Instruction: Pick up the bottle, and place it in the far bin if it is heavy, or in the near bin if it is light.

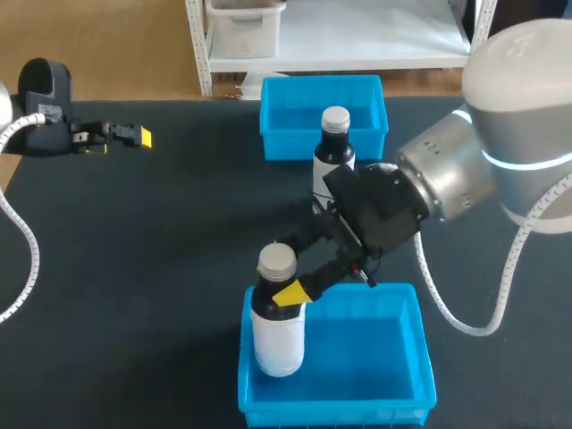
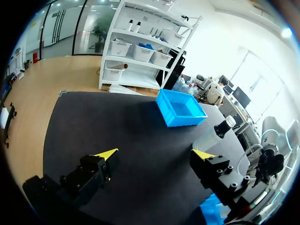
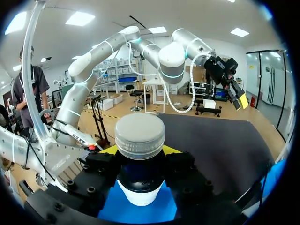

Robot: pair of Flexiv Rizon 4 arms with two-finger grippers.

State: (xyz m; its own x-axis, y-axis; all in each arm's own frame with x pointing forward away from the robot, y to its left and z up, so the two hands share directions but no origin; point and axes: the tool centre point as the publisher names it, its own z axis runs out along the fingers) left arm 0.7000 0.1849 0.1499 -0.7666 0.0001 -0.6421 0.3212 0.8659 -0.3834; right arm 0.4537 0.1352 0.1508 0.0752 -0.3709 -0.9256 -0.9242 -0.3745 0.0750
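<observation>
Bench [image 1: 134, 268]: dark mat, filling most of the head view. Right arm [image 1: 500, 161]: grey and white, entering from the right edge and reaching down-left past the middle; a white coiled cable [image 1: 465, 304] loops beneath it at lower right. Near bin [image 1: 335, 413]: blue, open-topped, lower centre of the frame. Far bin [image 1: 286, 116]: blue, same type, upper centre, well apart from the near one. Left arm [image 1: 45, 107]: upper left corner, low over the bench, far from both bins. Bottle [image 1: 279, 322]: white body, dark neck, pale grey cap, upright at the left end of the near bin with its base inside the walls; whether it rests on the bin floor cannot be told. Second bottle [image 1: 334, 152]: dark with a white label and white cap, upright just in front of the far bin, between the two bins and hard against the right arm's wrist, which hides its lower part. Right claw [image 1: 284, 273]: closed around the bottle's neck just below the cap, one yellow-tipped finger on each side. Left claw [image 2: 155, 154]: fingers spread wide, holding nothing, bare mat between them.
</observation>
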